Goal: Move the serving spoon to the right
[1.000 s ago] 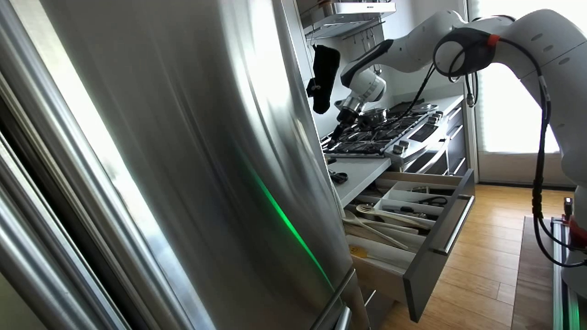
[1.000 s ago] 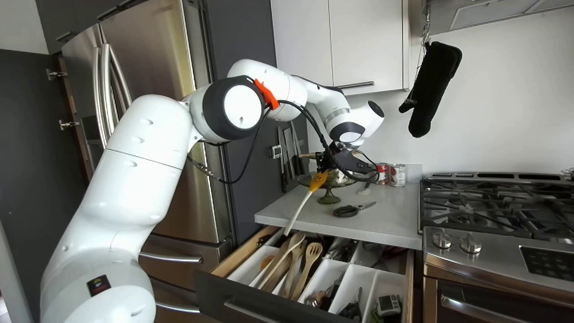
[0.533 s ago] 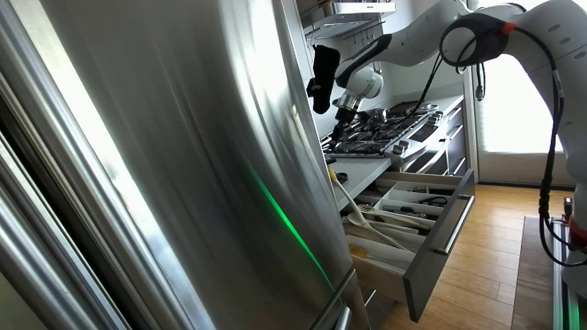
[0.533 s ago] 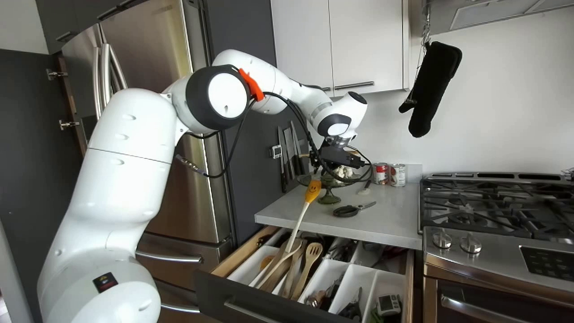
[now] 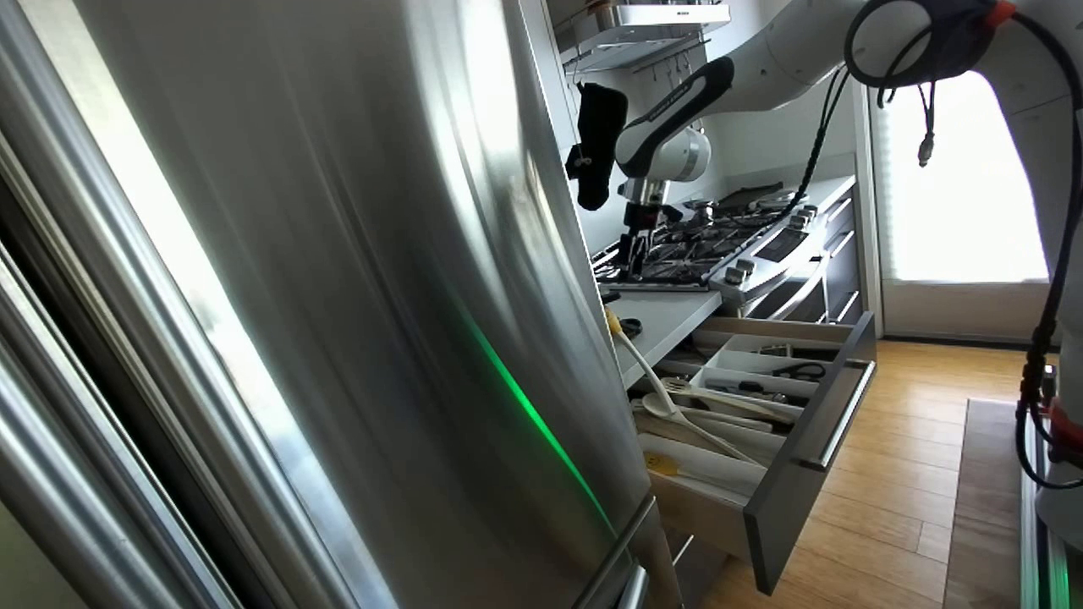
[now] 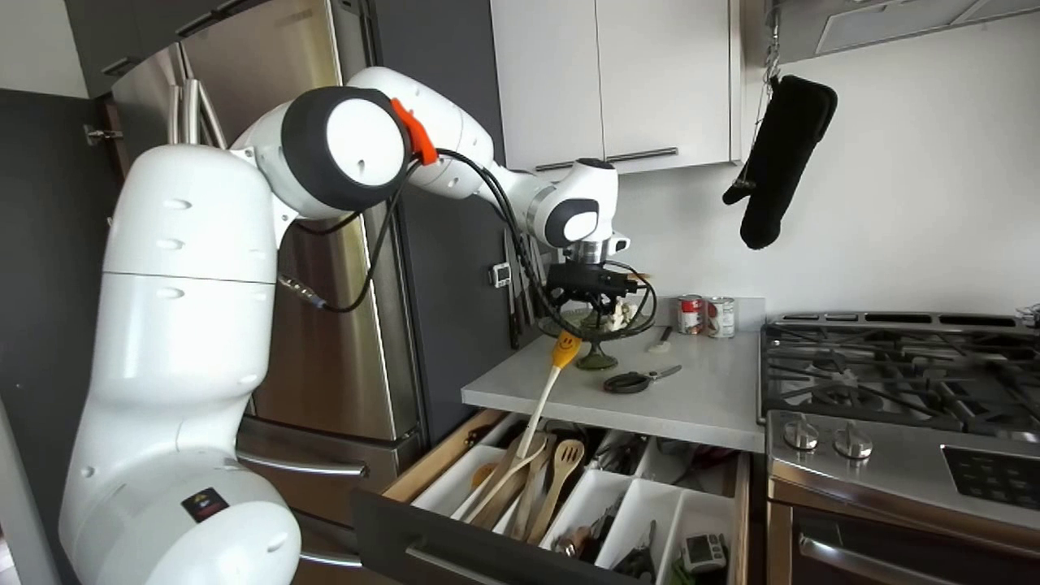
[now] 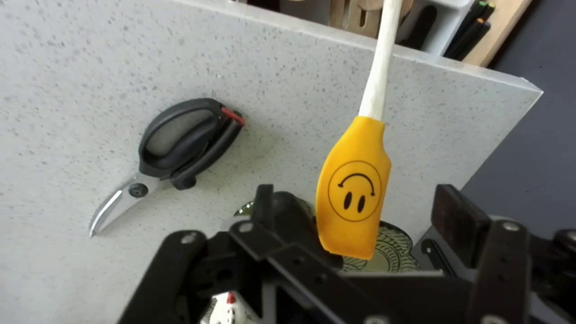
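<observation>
A utensil with a flat yellow smiley-faced head and a pale handle fits the serving spoon best, though it looks like a spatula. Its head lies over the countertop; the handle slopes past the front edge to the open drawer. In the wrist view the yellow head shows between the wide-apart fingers of my gripper, touching neither. My gripper hangs upright just above it, holding nothing. A wooden spoon and a slotted one lie in the drawer, with another yellow head.
Black-handled shears lie on the countertop. A green glass stand is directly below and behind the gripper, with a white item on it. Two cans stand at the back; the gas stove is beside the counter.
One second ago my gripper held the yellow head with the handle hanging. The utensil then went down and stayed put. The jaws have since opened, and the hand has turned more upright.
</observation>
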Controlling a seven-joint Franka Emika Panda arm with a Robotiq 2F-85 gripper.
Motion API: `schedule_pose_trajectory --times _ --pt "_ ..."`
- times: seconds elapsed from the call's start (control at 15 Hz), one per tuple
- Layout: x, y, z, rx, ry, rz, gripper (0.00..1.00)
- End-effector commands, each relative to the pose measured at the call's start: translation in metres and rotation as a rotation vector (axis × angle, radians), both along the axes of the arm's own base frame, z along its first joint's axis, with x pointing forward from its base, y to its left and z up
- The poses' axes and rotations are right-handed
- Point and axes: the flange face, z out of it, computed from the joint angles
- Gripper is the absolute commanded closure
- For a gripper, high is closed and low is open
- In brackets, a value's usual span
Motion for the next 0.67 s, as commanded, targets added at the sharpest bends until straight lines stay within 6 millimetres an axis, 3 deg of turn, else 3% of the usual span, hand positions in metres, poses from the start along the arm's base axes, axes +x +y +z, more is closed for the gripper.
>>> schedule_pose_trajectory --times 0.0,0.07,0.27,0.47,0.6 --pt "-0.034 0.017 -0.005 -0.037 0.051 -0.071 0.00" --pt "-0.011 0.009 -0.002 -0.023 0.029 -0.039 0.00" --pt "-0.024 0.016 -0.003 -0.019 0.048 -0.052 0.00" --pt "-0.027 0.016 -0.002 -0.018 0.048 -0.055 0.00" --pt "-0.025 0.024 -0.012 -0.053 0.018 -0.086 0.00"
